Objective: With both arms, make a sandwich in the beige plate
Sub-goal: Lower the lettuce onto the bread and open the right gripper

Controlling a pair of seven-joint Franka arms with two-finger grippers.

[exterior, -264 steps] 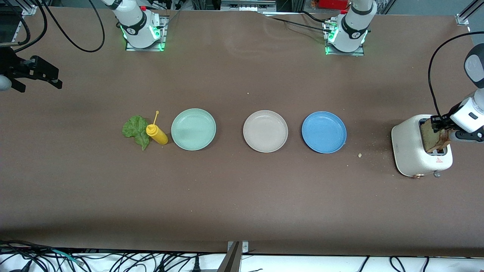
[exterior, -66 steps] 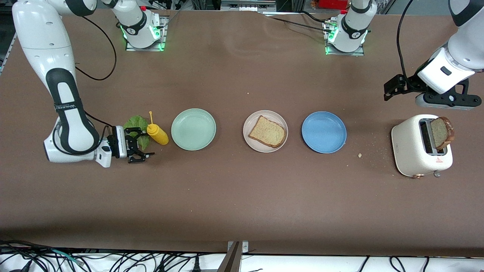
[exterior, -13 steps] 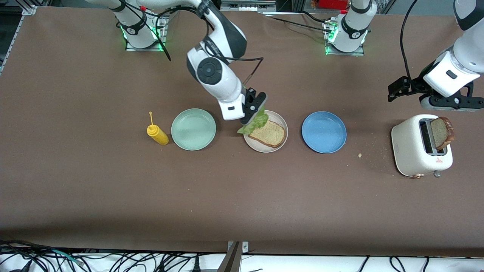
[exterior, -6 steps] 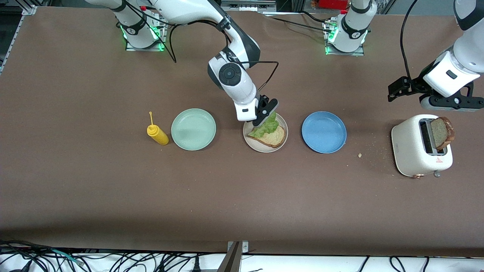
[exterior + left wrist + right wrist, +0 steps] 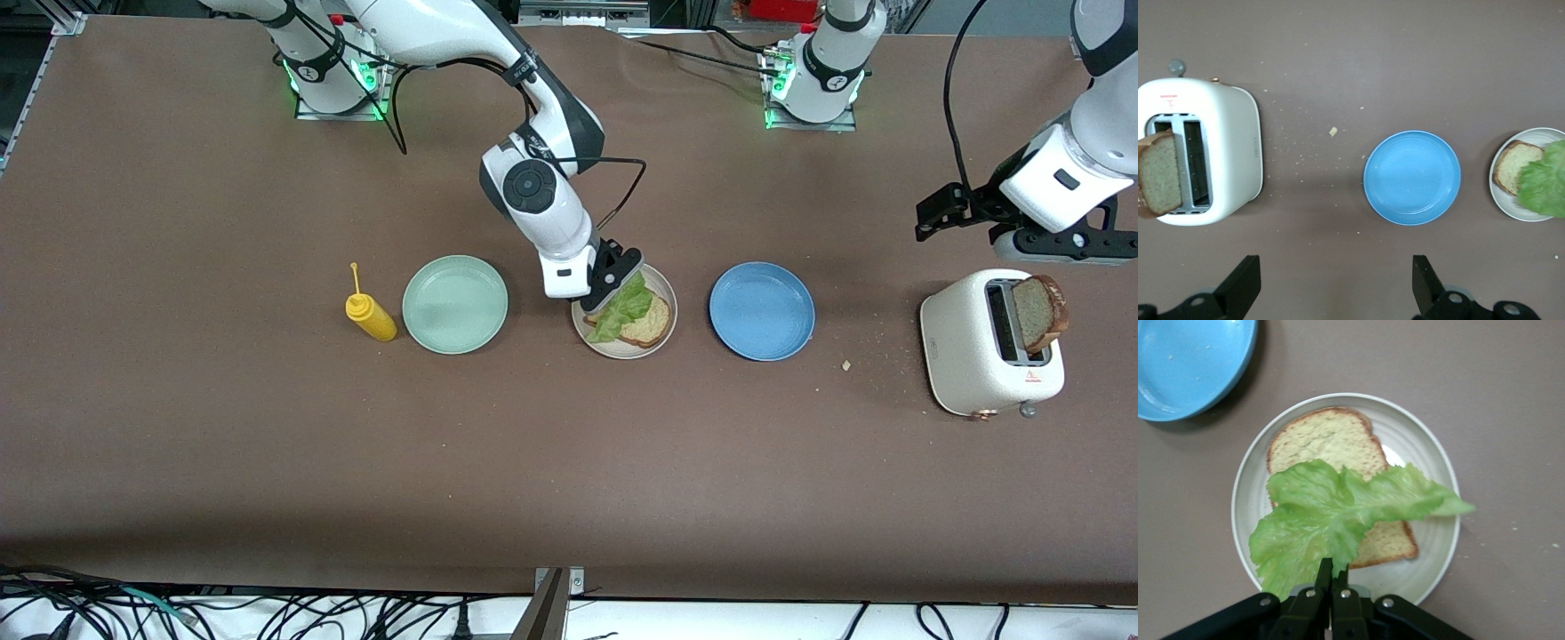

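The beige plate (image 5: 622, 353) lies mid-table with one slice of brown bread (image 5: 653, 324) on it. My right gripper (image 5: 612, 296) is shut on the edge of a crinkled green lettuce leaf (image 5: 626, 307), which hangs low over that slice. In the right wrist view the lettuce leaf (image 5: 1331, 513) covers much of the bread (image 5: 1331, 437) on the plate (image 5: 1435, 540), pinched by my right gripper (image 5: 1332, 568). A second slice (image 5: 1037, 311) sticks up from the white toaster (image 5: 969, 356). My left gripper (image 5: 926, 219) waits open and empty above the table beside the toaster; the left wrist view shows this gripper (image 5: 1335, 283) with its jaws wide apart.
A blue plate (image 5: 761, 310) lies between the beige plate and the toaster. A mint-green plate (image 5: 454, 304) and a yellow squeeze bottle (image 5: 369, 317) stand toward the right arm's end. Crumbs (image 5: 845, 364) are scattered near the toaster.
My right gripper has carried the lettuce from beside the yellow squeeze bottle to over the bread and lowered it. The left arm has risen from the toaster and opened its gripper.
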